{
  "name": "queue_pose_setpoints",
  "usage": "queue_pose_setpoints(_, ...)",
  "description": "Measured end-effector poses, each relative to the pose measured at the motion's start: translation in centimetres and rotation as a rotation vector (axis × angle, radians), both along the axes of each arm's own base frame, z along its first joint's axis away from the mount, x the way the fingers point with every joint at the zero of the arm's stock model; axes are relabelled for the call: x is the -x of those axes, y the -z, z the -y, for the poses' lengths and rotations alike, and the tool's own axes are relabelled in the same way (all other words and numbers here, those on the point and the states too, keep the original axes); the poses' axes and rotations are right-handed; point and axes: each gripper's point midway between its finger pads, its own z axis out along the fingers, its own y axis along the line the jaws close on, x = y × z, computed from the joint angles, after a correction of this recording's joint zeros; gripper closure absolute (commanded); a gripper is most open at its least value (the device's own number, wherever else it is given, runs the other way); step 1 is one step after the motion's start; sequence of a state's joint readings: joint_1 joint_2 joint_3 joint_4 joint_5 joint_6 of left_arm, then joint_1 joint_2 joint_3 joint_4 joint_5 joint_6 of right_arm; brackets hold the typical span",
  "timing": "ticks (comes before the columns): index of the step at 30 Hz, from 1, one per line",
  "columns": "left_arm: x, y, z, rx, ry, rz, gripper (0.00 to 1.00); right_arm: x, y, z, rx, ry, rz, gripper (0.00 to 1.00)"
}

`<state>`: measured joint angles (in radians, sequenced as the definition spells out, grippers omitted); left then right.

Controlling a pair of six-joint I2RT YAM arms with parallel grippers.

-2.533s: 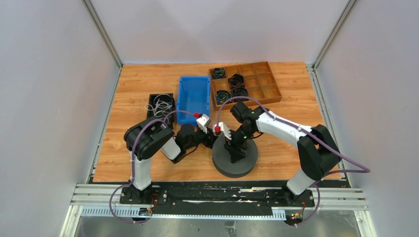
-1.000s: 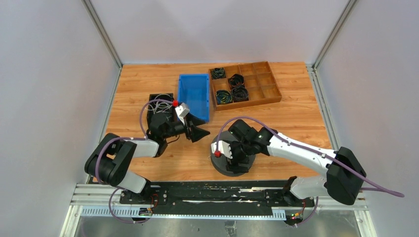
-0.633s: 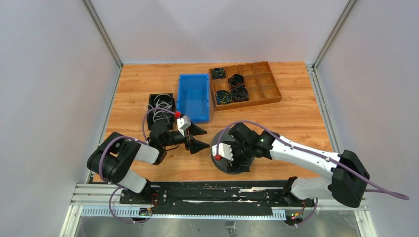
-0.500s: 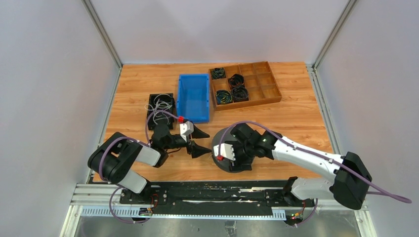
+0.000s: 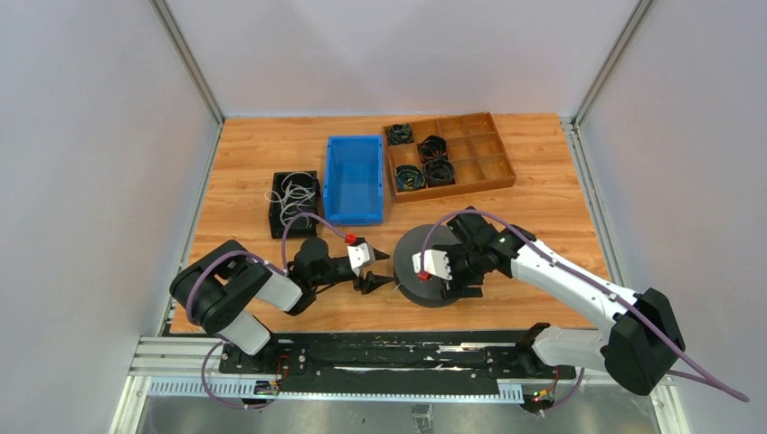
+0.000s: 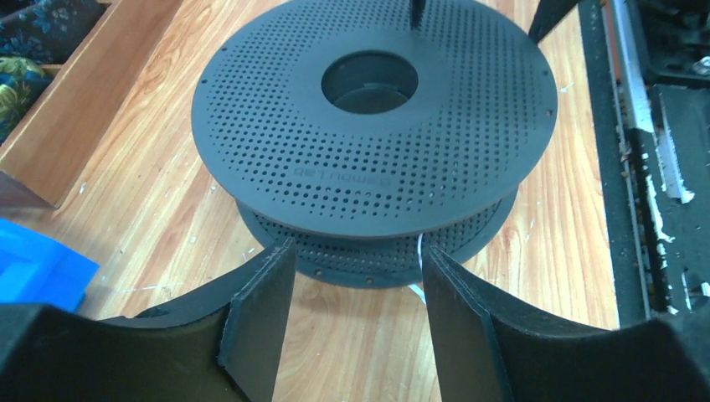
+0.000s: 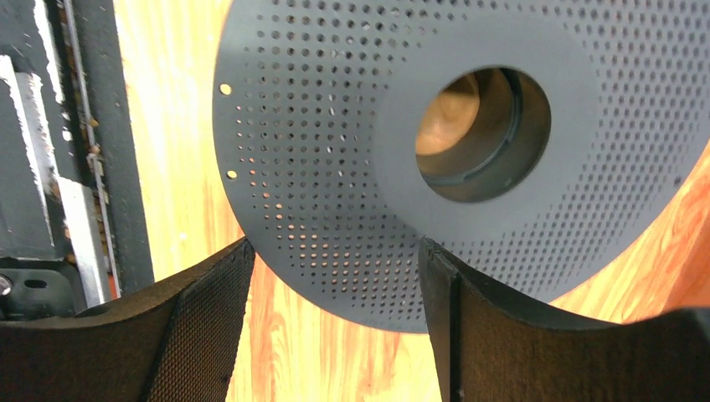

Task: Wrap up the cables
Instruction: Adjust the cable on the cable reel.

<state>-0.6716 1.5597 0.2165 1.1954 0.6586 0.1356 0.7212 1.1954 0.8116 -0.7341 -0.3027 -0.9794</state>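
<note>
Pale grey walls (image 5: 90, 181) close in a light wooden tabletop (image 5: 543, 212) on three sides. The thin whitish-grey cables (image 5: 291, 193) lie as a loose tangle of loops in a small black square box (image 5: 288, 228) toward the left edge, about midway between the far and near edges. The box stands just beside the left wall of an open blue plastic bin (image 5: 353, 181). Right of the bin, toward the far right corner, sits a brown wooden compartment tray (image 5: 493, 167); four of its left compartments hold small black cable coils (image 5: 439, 167). Close to the near edge, around its middle, a black perforated plastic spool (image 6: 377, 159) lies flat on the wood, its round hub hole facing up. The left gripper (image 6: 352, 260) reaches in low from the left, jaws spread wide and holding nothing, its two black fingers (image 6: 259, 318) pointing at the spool's rim. A hair-fine pale strand (image 6: 417, 251) shows at the lower flange, just beside one finger; where it runs I cannot tell. The right gripper (image 7: 335, 251) hangs above the spool's top flange, jaws likewise wide apart and holding nothing, the flange's edge seen between its fingertips.
</note>
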Motion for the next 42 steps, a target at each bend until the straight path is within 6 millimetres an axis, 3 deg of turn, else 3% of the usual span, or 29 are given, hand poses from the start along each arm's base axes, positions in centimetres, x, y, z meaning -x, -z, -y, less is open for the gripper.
queue_pose_setpoints(4, 0.1, 0.9, -0.2, -0.03, -0.011, 0.011, 0.37, -1.4, -0.7, 1.0, -0.005, 0.04, 0.011, 0.3)
queue_pose_setpoints(8, 0.6, 2.2, -0.4, -0.05, -0.004, -0.023, 0.41, -2.4, -1.9, 0.8, -0.048, 0.065, 0.025, 0.3)
queue_pose_setpoints(14, 1.7, 3.6, 0.6, -0.068, 0.037, -0.051, 0.48, -2.1, -2.6, 0.4, -0.09, 0.068, 0.018, 0.3)
queue_pose_setpoints(24, 1.2, 4.3, 2.6, -0.042, 0.061, -0.06, 0.53, -1.8, -3.0, 0.2, -0.116, 0.09, 0.011, 0.31)
queue_pose_setpoints(42, 1.6, 4.3, 3.9, -0.021, 0.118, -0.071, 0.83, -1.7, -2.7, 0.0, -0.116, 0.098, -0.012, 0.34)
